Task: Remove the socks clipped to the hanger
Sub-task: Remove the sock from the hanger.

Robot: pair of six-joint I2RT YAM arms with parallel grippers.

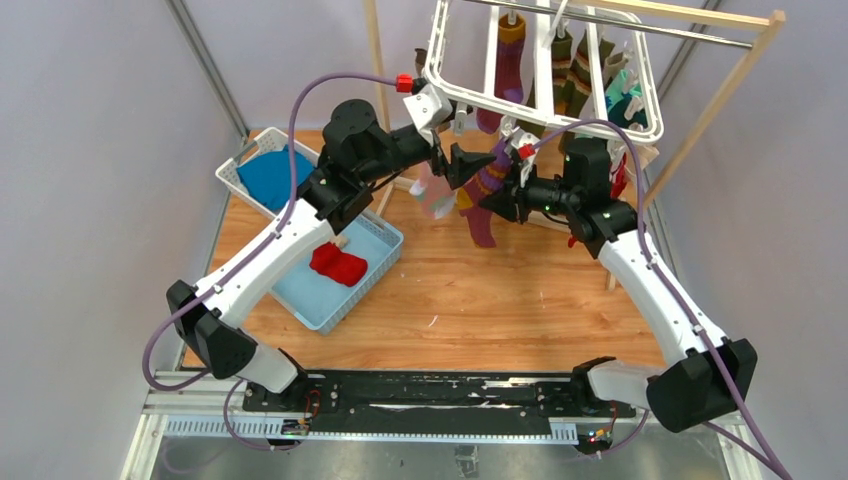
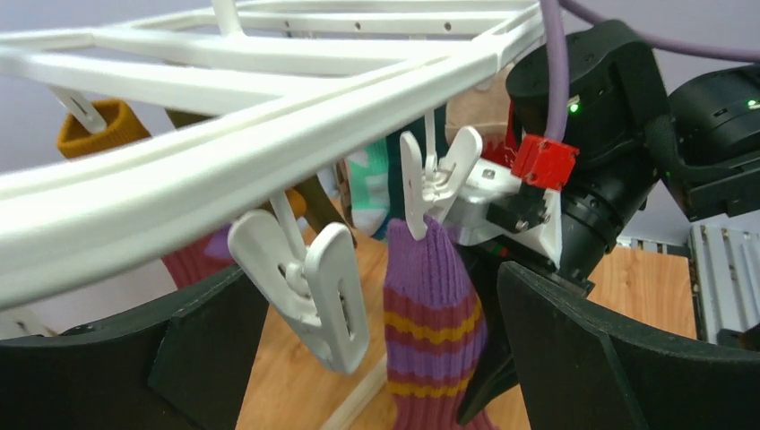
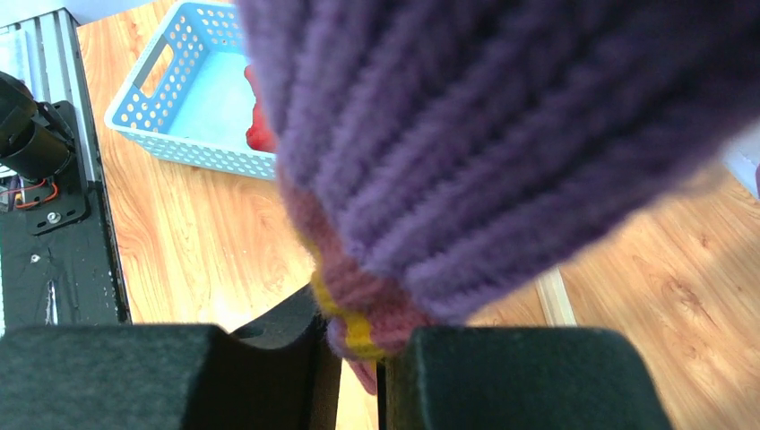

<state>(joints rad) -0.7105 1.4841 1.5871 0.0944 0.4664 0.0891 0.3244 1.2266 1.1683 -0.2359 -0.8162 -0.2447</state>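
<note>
The white hanger (image 1: 441, 86) hangs from the rack with several socks clipped under it. A purple sock (image 1: 483, 198) with red and yellow stripes dangles from a white clip (image 2: 432, 177) at the hanger's near edge. My right gripper (image 1: 502, 200) is shut on this sock (image 3: 502, 134) well below the clip, pinching the striped fabric between its pads (image 3: 358, 376). My left gripper (image 1: 456, 165) faces it from the left, open wide; the sock (image 2: 430, 296) and an empty clip (image 2: 315, 288) hang between its fingers (image 2: 376, 358). A red sock (image 1: 338, 263) lies in the blue basket (image 1: 386, 262).
More socks hang farther back: maroon with a mustard cuff (image 1: 509, 68), olive striped (image 1: 575, 75), teal (image 1: 626, 100), pale pink (image 1: 434, 196). A white basket (image 1: 234, 178) holds a blue cloth. The wooden rack pole (image 1: 720, 105) slants at the right.
</note>
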